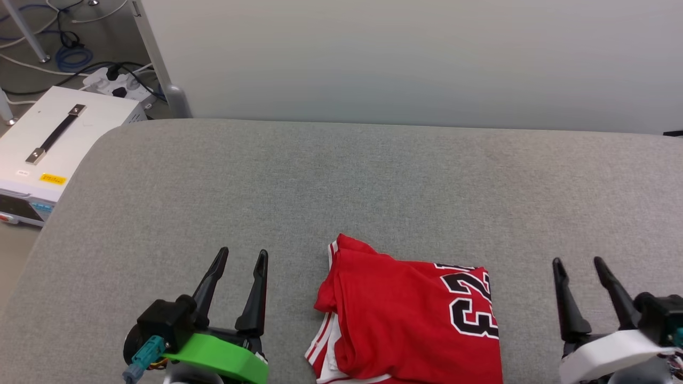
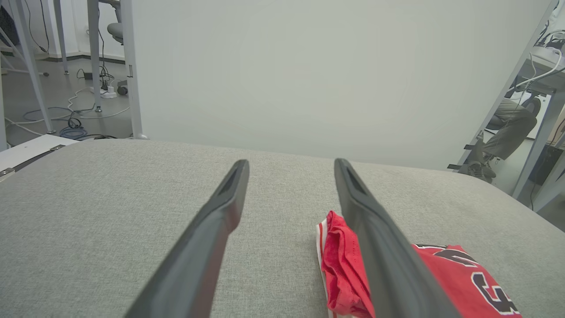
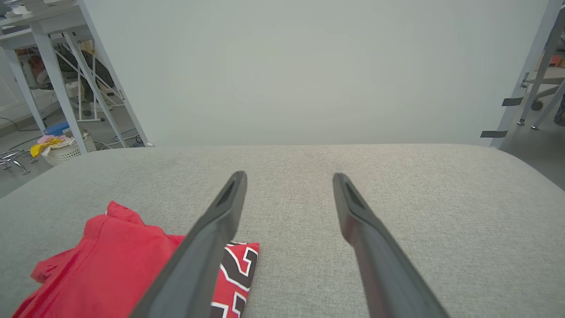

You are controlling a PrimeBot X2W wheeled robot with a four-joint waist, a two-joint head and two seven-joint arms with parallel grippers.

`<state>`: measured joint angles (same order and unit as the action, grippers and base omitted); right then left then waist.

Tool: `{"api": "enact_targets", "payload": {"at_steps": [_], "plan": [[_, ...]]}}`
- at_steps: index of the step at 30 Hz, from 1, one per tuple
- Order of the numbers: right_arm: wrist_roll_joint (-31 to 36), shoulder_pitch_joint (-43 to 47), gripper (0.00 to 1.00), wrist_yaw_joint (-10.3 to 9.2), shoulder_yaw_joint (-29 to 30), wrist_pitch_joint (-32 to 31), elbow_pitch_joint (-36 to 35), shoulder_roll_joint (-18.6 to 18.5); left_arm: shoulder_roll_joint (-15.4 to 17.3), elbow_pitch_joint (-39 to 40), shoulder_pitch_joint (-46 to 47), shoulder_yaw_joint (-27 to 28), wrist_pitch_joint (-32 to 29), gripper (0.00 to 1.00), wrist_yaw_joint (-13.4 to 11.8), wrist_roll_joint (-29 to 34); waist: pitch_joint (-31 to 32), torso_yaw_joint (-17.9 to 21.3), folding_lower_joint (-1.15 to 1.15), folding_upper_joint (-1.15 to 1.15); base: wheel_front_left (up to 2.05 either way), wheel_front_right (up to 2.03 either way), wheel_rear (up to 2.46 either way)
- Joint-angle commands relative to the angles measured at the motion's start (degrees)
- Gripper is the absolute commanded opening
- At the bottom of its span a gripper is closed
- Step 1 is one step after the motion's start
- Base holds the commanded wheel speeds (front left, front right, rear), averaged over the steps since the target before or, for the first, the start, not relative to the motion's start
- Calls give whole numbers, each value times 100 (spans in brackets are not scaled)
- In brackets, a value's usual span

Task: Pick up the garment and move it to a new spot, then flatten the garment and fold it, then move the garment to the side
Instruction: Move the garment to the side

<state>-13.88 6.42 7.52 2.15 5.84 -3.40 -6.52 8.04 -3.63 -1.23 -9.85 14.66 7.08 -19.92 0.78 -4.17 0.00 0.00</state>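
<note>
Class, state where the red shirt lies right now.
In the head view the red shirt lies on the grey table, low and slightly right of centre, between the left gripper and the right gripper, touching neither.

Open grey surface (image 1: 320,176) is seen ahead and beside the folded shirt (image 1: 405,314), closed off behind by what seems a panel (image 1: 405,58).

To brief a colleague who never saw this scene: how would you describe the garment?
A grey cloth-covered table stands before a pale wall. Near its front edge, between the left tool and right tool, lies the garment. It alone is red, with black white-edged numerals.
</note>
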Motion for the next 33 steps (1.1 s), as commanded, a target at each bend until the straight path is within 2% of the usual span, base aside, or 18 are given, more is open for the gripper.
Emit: {"api": "enact_targets", "payload": {"at_steps": [1, 4, 9, 13, 16, 22, 33], "plan": [[-32, -30, 100, -3, -82, -198, -4, -36, -39, -16, -12, -4, 34, 100, 32, 53, -57, -33, 0, 0, 0, 0, 0], [-51, -60, 100, -3, -244, -803, -33, -103, -50, -32, 27, -36, 34, 100, 37, 49, -125, -74, 0, 0, 0, 0, 0], [-237, -168, 100, -3, -447, -2398, -73, -80, -23, -47, 108, -126, 34, 100, 39, -6, -301, -150, 0, 0, 0, 0, 0], [-393, -275, 100, -3, -434, -3671, -39, 17, -12, -116, 188, -218, 34, 100, 39, -42, -434, -246, 0, 0, 0, 0, 0], [-319, -396, 100, -3, -324, -4306, 36, 107, 3, -188, 270, -293, 34, 100, 40, -60, -520, -339, 0, 0, 0, 0, 0], [-362, -732, 100, -3, -74, -4987, 401, 297, -41, -228, 425, -375, 34, 100, 40, -97, -731, -567, 0, 0, 0, 0, 0], [-354, -915, 100, -3, -289, -5343, 1180, 358, -64, -253, 546, -383, 34, 100, 40, -118, -956, -821, 0, 0, 0, 0, 0]]}}
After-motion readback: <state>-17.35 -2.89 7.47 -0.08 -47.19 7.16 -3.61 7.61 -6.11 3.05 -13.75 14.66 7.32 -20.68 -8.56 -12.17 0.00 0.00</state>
